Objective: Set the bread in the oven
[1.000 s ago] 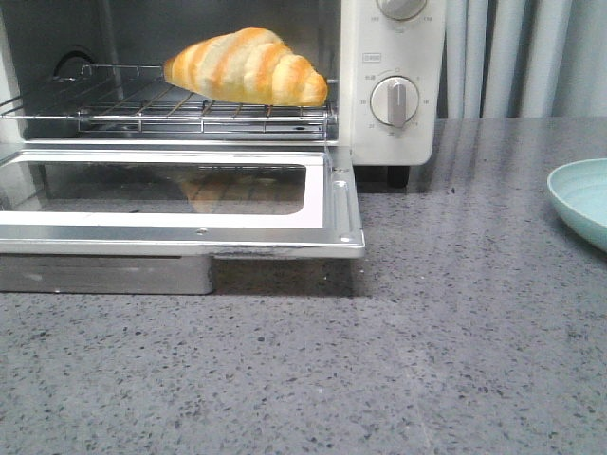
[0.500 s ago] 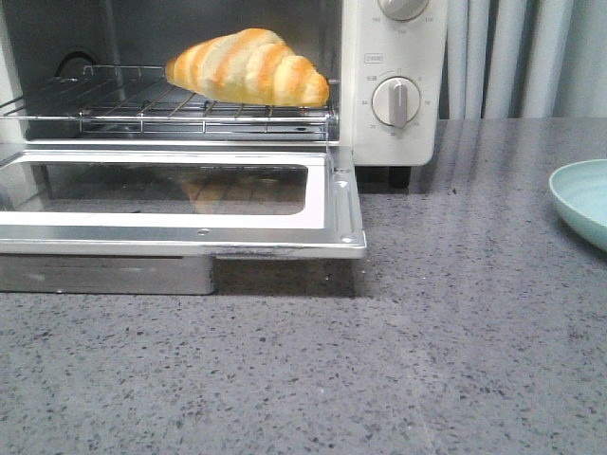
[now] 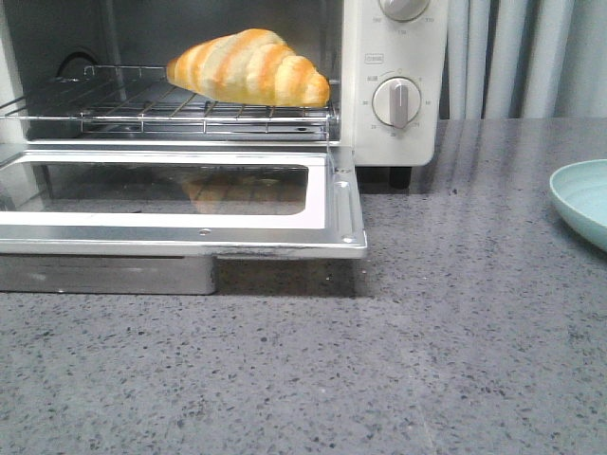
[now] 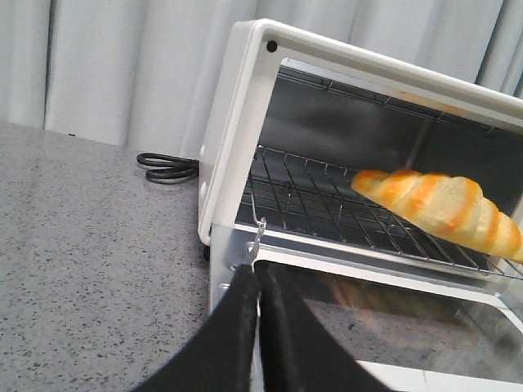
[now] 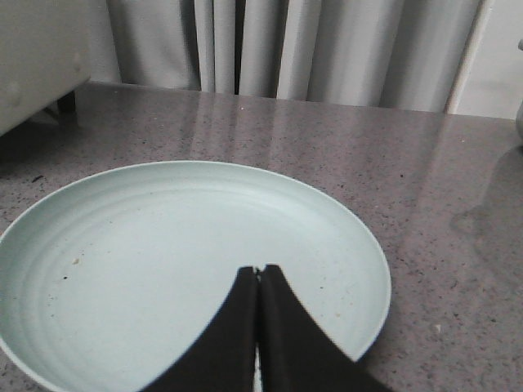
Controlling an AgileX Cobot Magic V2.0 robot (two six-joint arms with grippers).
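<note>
- The bread (image 3: 248,66) lies on the wire rack (image 3: 142,106) inside the oven (image 3: 394,81), toward the right side of the cavity and close to the rack's near edge. It rests there with nothing gripping it, so the placing looks done.
- The oven door (image 3: 180,204) hangs fully down over the surface (image 3: 379,360), likely left open for reaching in; its glass reflects the roll above.
- The left pincer (image 4: 259,278) hovers near the door's left corner, its fingers pressed together, holding nothing and, as far as can be seen, touching nothing.
- The right pincer (image 5: 258,273) hangs over the pale green plate (image 5: 188,261), well to the right of the oven, its fingers also pressed together and empty.
- The plate carries nothing, which fits it being where the roll was taken from, though that is only a guess.
- What remains, in my judgement, is at most shutting the door.
</note>
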